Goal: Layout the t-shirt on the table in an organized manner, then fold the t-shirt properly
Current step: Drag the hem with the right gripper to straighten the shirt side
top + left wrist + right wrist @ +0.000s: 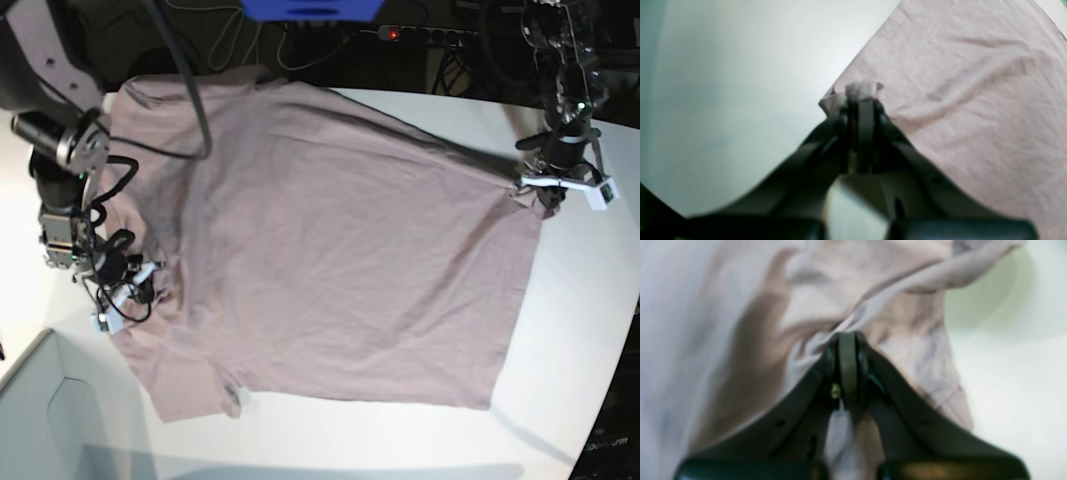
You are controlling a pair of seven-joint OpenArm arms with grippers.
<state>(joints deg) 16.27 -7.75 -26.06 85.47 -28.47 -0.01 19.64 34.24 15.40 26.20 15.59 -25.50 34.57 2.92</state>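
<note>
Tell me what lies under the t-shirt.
The t-shirt is spread on the white table, bare around its edges. Whatever sits beneath the cloth is covered and cannot be seen.

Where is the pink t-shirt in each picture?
Left wrist view: the t-shirt fills the right side, its corner pinched in the left claw.
Right wrist view: it fills the left and middle, bunched in the right claw.
Base view: it lies spread across the middle.
Shared landmark: the white table, seen beside the shirt in all three.
</note>
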